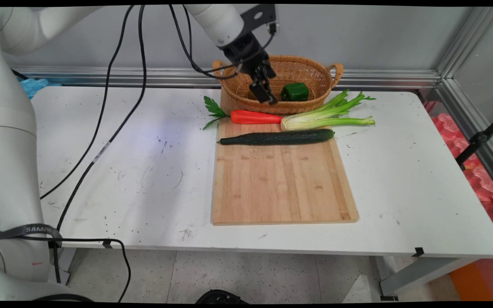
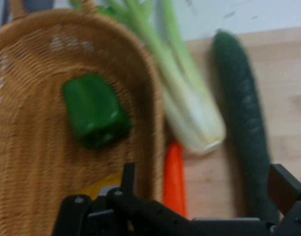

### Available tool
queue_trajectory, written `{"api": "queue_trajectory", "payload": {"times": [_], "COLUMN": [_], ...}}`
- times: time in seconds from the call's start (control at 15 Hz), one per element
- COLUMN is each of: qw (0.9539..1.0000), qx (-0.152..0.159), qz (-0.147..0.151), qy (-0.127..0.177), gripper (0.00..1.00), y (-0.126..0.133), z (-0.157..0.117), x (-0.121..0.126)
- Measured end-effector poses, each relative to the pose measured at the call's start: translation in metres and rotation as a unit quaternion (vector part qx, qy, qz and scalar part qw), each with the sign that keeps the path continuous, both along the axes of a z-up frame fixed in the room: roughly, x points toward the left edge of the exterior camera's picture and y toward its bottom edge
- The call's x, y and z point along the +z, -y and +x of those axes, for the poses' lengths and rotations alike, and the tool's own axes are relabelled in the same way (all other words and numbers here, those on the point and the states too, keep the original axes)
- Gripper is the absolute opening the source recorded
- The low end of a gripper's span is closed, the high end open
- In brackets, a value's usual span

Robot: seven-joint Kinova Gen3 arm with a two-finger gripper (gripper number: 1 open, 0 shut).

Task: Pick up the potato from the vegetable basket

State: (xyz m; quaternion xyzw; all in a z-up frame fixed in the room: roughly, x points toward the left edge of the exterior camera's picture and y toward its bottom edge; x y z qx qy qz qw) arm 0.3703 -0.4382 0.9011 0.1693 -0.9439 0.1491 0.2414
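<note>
1. Four things sit at the far end of the cutting board (image 1: 280, 184), which lies on the white tabletop (image 1: 122, 171). Furthest left on that end is an orange carrot (image 1: 255, 116), its green leaves hanging off the board's left edge.
2. A long dark cucumber (image 1: 278, 137) lies across the board just nearer than the carrot, spanning almost its full width.
3. A wicker basket (image 1: 315, 72) stands at the board's far edge, its near wall just behind the carrot.
4. The end effector (image 1: 270, 97) hangs over the basket's left part, angled down. Its fingers are spread wide with nothing between them. In the hand view one finger lies over the basket's inside, the other over the board side, so the rim sits between them.
5. A green pepper (image 1: 295, 92) rests inside the basket, just right of the end effector. A yellowish thing (image 2: 99, 186) shows close by the inner finger; I cannot tell what it is.
6. A celery bunch (image 1: 323, 119) lies over the board's far right corner, leaves beyond the edge.
7. Risk, as I judge it: a straight descent could catch the wicker rim and drag or tip the basket.
</note>
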Motion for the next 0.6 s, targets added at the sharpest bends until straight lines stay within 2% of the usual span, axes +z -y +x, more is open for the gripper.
{"api": "queue_trajectory", "payload": {"times": [0.6], "qw": [0.9991], "qx": [0.026], "qz": [-0.015], "qy": [0.031], "gripper": [1.0], "y": [0.045], "z": [0.03], "x": [-0.021]}}
